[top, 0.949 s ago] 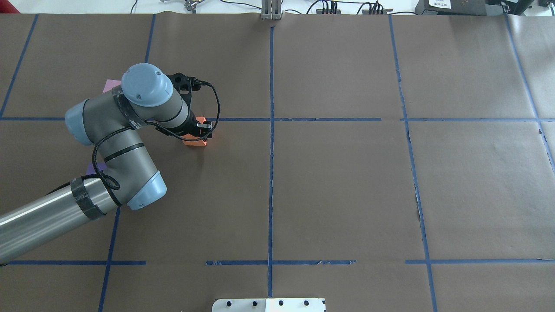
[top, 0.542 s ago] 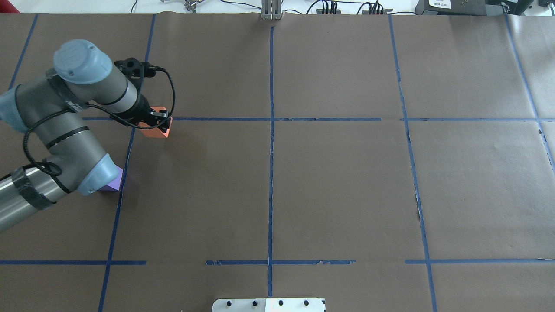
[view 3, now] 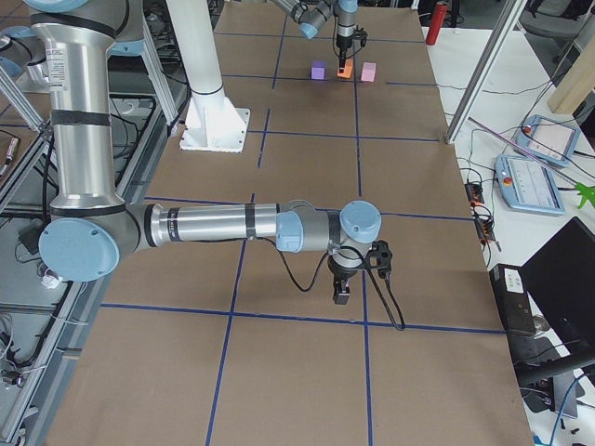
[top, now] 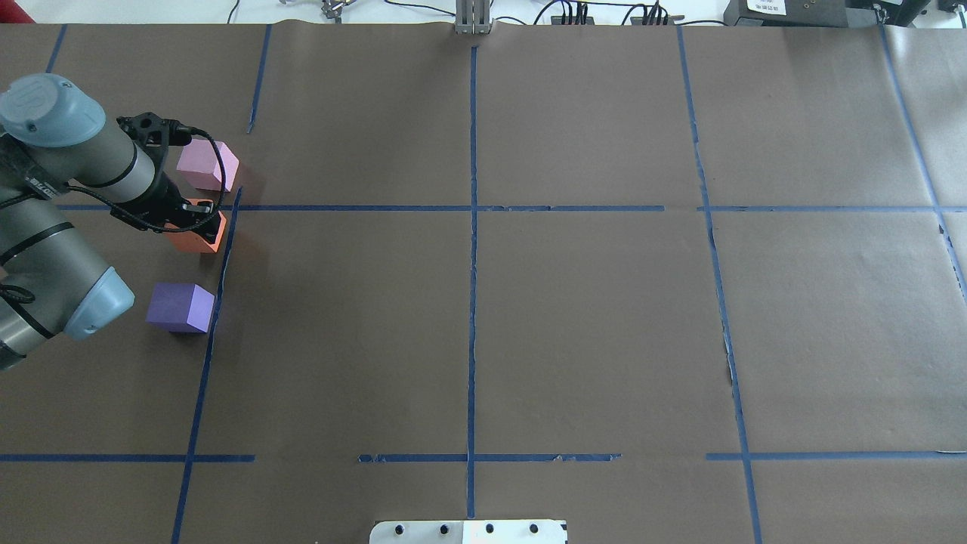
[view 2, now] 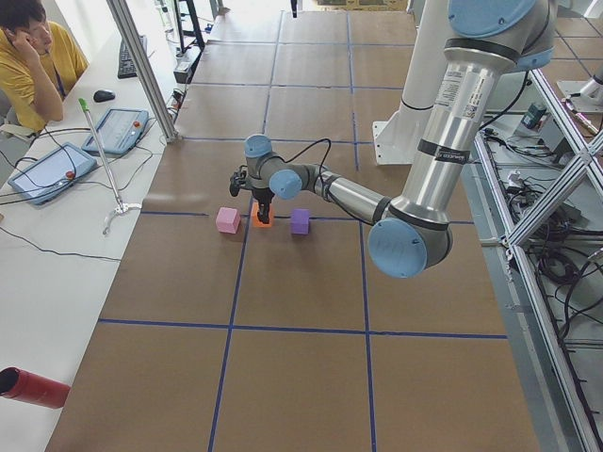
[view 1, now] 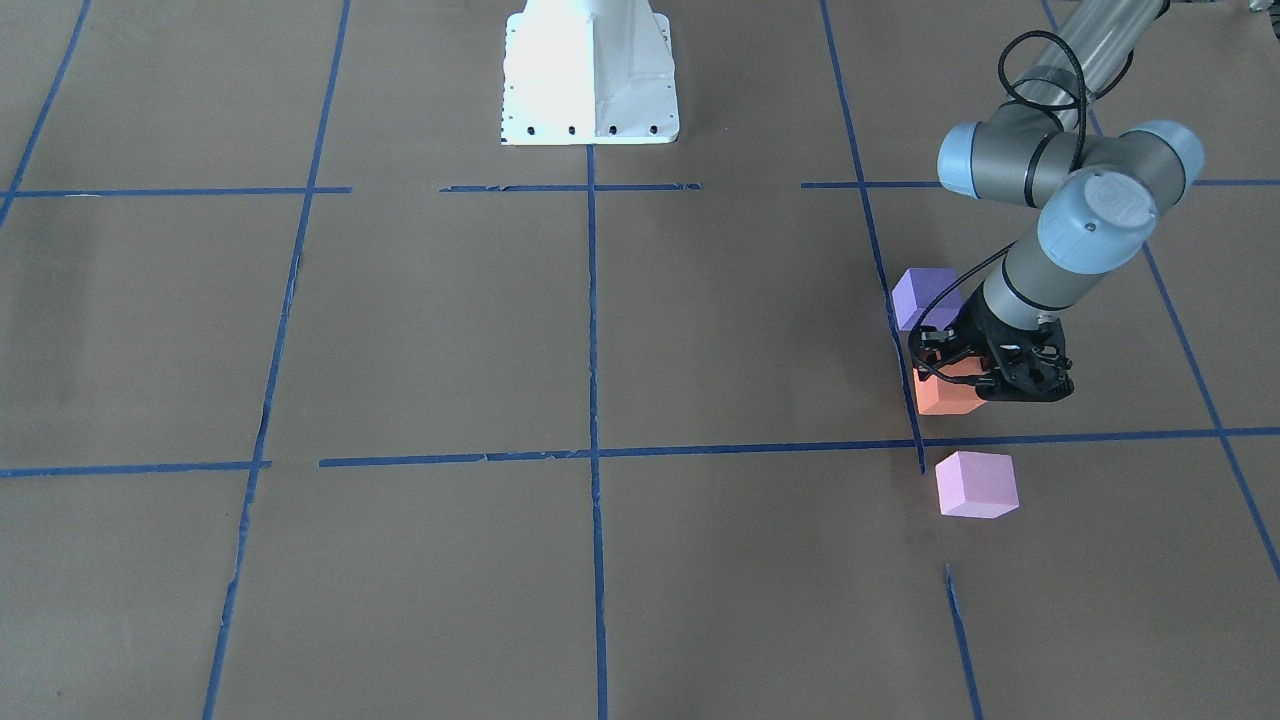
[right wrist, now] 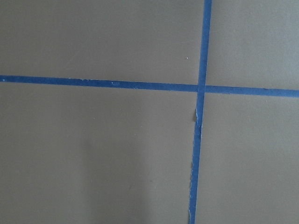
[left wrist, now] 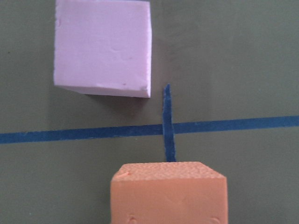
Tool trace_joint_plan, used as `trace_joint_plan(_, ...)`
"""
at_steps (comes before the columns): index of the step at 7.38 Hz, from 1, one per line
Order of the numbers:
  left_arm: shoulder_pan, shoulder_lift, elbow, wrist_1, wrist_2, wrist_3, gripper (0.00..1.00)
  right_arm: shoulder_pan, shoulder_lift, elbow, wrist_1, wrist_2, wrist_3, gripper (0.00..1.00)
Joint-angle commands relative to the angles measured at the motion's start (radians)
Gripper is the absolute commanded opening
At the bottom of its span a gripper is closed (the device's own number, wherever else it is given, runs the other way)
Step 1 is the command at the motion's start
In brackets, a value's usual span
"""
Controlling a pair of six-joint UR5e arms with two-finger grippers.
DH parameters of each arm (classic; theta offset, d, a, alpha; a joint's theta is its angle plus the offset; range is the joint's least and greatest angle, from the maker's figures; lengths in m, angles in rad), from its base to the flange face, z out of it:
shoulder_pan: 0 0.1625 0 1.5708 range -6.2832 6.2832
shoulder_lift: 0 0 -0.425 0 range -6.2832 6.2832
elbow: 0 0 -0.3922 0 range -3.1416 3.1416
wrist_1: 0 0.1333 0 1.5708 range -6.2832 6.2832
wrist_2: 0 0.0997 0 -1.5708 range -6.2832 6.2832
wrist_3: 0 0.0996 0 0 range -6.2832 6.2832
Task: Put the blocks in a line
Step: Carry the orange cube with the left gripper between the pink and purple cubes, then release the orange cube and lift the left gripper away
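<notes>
At the worktop's (top: 589,325) left end in the overhead view, the left pincer (top: 195,221) sits closed on the orange block (top: 198,240), jaws narrowed to the cube's width and clamping its two opposite sides. Whether the cube's underside touches the worktop I cannot tell; it looks low. The orange block lies between the pink block (top: 205,166) farther from the robot and the purple block (top: 180,307) nearer, apart from both, all three just beside the same long blue tape line (top: 217,272). Step in hand, as I judge it: set the orange cube into the gap so the three form one row. To do it well, use the tape line as the reference, match the sideways offset of the two neighbours, keep the cube's faces square to theirs, and lower straight down before releasing. The foam likely squashes a little, so open the jaws slowly to avoid a flick. The wrist view shows the pink block ahead and slightly to one side. The right pincer (view 3: 342,295) hangs over bare worktop well away; cannot tell whether it is open or closed.
</notes>
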Motion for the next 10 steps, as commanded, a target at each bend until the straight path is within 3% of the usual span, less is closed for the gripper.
trace_joint_plan(1, 0.004, -0.005, 0.015, -0.004, -0.001, -0.01, 1.0, 0.0, 0.0, 0.0, 0.0, 0.0, 0.0, 1.0)
trace_joint_plan(4, -0.025, 0.006, -0.02, 0.012, -0.004, 0.006, 1.0, 0.0, 0.0, 0.001, 0.0, 0.0, 0.0, 1.0)
trace_joint_plan(6, -0.146, 0.003, -0.098, 0.088, -0.056, 0.088, 1.0, 0.0, 0.0, 0.0, 0.0, 0.0, 0.0, 1.0)
trace_joint_plan(8, -0.303, 0.004, -0.158, 0.316, -0.07, 0.439, 1.0, 0.0, 0.0, 0.0, 0.0, 0.0, 0.0, 1.0)
trace_joint_plan(10, -0.451, 0.088, -0.113, 0.32, -0.07, 0.753, 1.0, 0.0, 0.0, 0.001, 0.0, 0.0, 0.0, 1.0)
